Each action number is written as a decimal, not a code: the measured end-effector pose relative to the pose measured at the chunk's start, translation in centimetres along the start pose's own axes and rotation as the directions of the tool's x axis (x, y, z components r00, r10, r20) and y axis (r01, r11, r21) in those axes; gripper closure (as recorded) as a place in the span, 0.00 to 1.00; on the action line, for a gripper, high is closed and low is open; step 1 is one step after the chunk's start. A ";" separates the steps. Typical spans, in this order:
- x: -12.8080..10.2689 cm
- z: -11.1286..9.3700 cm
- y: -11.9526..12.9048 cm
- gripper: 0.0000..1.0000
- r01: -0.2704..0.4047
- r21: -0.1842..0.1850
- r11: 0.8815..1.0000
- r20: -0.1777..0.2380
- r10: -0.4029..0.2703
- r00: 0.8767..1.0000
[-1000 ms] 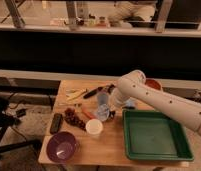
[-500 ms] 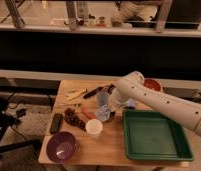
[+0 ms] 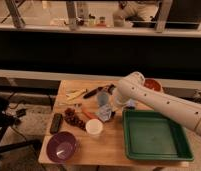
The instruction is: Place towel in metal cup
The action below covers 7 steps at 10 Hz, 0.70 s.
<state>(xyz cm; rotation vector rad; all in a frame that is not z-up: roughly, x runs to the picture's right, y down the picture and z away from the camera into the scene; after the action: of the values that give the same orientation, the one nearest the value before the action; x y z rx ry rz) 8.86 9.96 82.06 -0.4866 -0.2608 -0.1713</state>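
Observation:
The towel (image 3: pixel 105 115) is a crumpled pale blue-white cloth lying on the wooden table (image 3: pixel 114 150), just left of the green tray. The metal cup (image 3: pixel 102 98) stands upright right behind it, near the table's middle. My white arm reaches in from the right and bends down over these two. My gripper (image 3: pixel 115 103) is at the arm's end, low over the table, right next to the cup and just above the towel. The arm's casing hides most of it.
A green tray (image 3: pixel 155 136) fills the table's right side. A white paper cup (image 3: pixel 94 127) stands in front of the towel. A purple bowl (image 3: pixel 61 146), a black remote (image 3: pixel 56 122), a dark red cluster (image 3: pixel 74 119), utensils (image 3: pixel 76 94) and a red bowl (image 3: pixel 153 85) lie around.

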 end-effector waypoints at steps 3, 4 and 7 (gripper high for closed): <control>0.0 0.0 0.0 0.82 0.000 0.000 1.000 -0.001 0.000 1.000; 0.0 0.0 0.0 0.74 0.001 0.000 1.000 -0.001 -0.001 1.000; 0.1 0.0 0.0 0.45 0.000 0.000 1.000 -0.001 0.000 1.000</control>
<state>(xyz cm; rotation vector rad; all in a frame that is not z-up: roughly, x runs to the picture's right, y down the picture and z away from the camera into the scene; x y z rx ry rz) 8.93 10.00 82.08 -0.4868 -0.2600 -0.1711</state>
